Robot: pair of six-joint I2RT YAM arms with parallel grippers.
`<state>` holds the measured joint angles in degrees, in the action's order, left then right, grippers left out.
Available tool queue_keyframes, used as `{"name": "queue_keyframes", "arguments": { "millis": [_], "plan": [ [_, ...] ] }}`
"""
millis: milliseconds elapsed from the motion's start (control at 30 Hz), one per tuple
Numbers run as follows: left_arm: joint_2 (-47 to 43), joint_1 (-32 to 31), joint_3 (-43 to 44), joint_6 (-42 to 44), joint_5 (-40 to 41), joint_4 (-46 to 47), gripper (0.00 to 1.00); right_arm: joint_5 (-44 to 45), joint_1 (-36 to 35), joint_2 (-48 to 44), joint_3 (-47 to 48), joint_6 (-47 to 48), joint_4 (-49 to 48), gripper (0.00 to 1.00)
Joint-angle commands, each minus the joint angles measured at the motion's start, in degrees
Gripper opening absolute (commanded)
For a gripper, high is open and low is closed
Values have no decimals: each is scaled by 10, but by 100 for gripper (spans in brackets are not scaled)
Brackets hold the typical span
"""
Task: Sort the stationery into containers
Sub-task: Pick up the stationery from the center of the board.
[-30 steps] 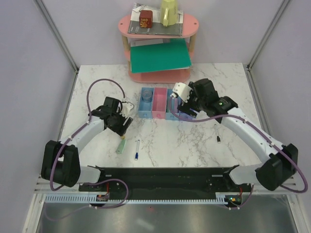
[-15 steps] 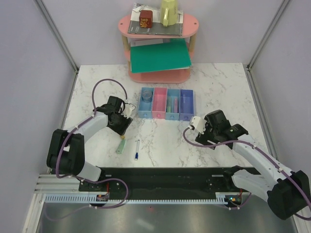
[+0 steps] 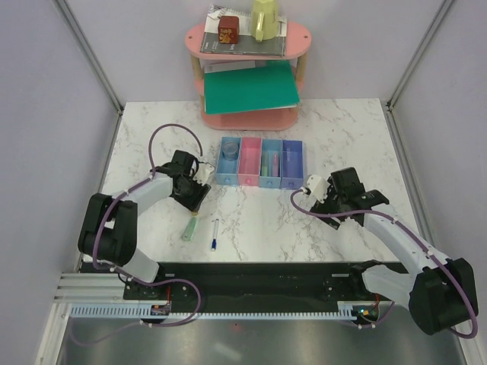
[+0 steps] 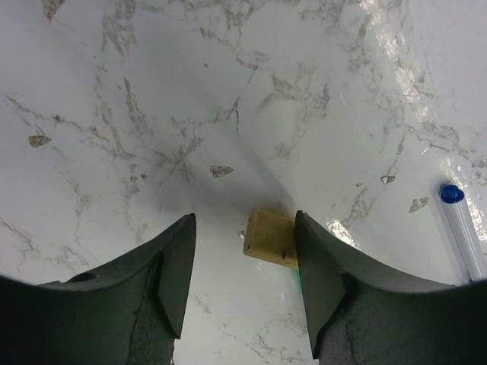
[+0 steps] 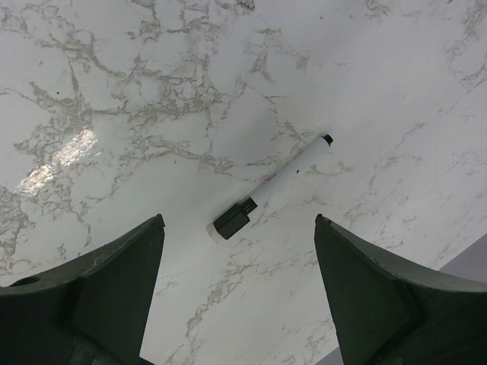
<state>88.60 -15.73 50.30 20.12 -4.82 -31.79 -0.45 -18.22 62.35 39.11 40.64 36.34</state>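
Note:
In the left wrist view the tan end of the pale green marker (image 4: 269, 239) lies on the marble between the fingers of my left gripper (image 4: 244, 228). It touches the right finger and a gap stays at the left one, so the gripper is open. The white pen with a blue tip (image 4: 461, 228) lies just right of it. From above, my left gripper (image 3: 195, 199) is over the upper end of the pale green marker (image 3: 189, 230). My right gripper (image 5: 239, 220) hangs wide open over a thin pen (image 5: 271, 185) with a black cap. The containers (image 3: 259, 176) stand in a row behind.
One light blue tray holds the clear tape roll (image 3: 228, 150), and markers lie in the other. At the back stands a pink two-tier shelf (image 3: 298, 36) with a green folder (image 3: 251, 87), grey books and a yellow cup. Purple cables loop beside both arms.
My right arm swung from over the trays down to the marble at the right. The left jaws narrowed around the marker's tan end.

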Motion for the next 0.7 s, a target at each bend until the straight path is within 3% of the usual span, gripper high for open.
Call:
{"name": "queue_keyframes", "arguments": {
  "millis": [0, 667],
  "plan": [
    [25, 3, -7, 7, 6, 1, 61, -10, 18, -14, -2, -1, -12, 87],
    [-20, 3, -2, 15, -63, -57, 61, -12, 31, -39, 11, -1, 7, 87]
  ]
}}
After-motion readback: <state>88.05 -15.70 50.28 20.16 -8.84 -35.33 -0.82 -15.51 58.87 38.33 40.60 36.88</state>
